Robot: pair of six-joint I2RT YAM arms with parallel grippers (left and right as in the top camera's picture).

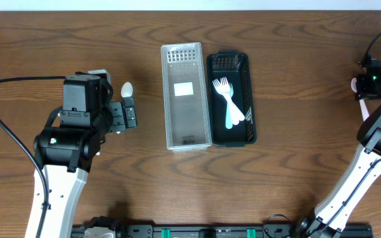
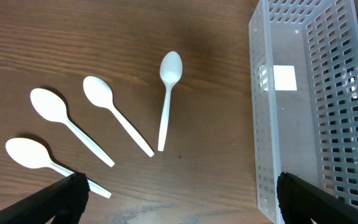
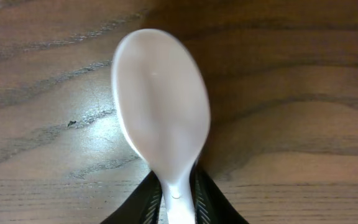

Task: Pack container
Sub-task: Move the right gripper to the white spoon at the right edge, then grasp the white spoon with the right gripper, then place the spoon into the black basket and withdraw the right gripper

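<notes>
A clear perforated container (image 1: 184, 96) and a black container (image 1: 246, 99) stand side by side mid-table. The black one holds white plastic forks (image 1: 227, 99). In the left wrist view, several white spoons (image 2: 168, 93) lie on the wood to the left of the clear container (image 2: 309, 112). My left gripper (image 2: 179, 205) is open and empty above them; it also shows in the overhead view (image 1: 127, 114). My right gripper (image 3: 179, 202) is closing on the neck of a white spoon (image 3: 160, 106), at the far right of the table (image 1: 359, 86).
The clear container's floor carries a white label (image 1: 183, 88). A single spoon bowl (image 1: 127, 88) shows past the left arm in the overhead view. Cables run along the left and right arms.
</notes>
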